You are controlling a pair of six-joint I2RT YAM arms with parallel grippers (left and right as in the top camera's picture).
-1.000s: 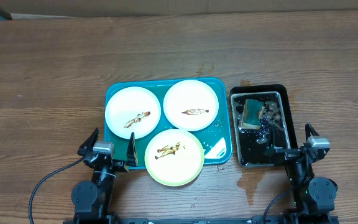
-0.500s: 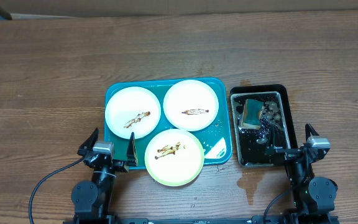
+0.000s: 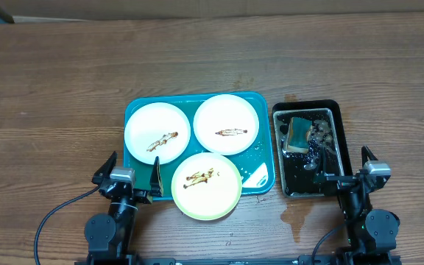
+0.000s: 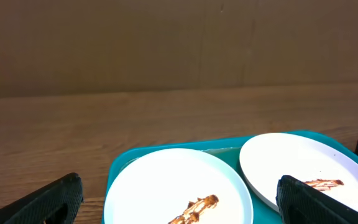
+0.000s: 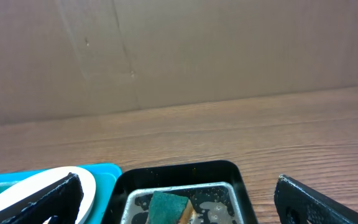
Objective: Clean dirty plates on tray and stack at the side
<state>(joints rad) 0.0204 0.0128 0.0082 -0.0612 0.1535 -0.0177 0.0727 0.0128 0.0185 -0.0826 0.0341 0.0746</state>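
Nothing has shifted over the last second: both arms sit parked at the near edge of the brown wooden table, so cleaning has not begun. The left gripper has its jaws spread wide and empty. Just ahead of them sits the large teal-blue rectangular plastic tray. On it, a round white plate with a brown smear lies straight ahead between the jaws, and a second smeared white plate lies ahead and to the inner side. A pale yellow-green rimmed plate, also smeared, lies just beside the inner finger and overhangs the tray's near rim. The right gripper is likewise wide open and holds nothing. In front of its jaws is a narrow black tray of wet, dirty water holding a green-and-yellow sponge. All three plates remain dirty and unstacked, so the likely first move is the right arm fetching the sponge.
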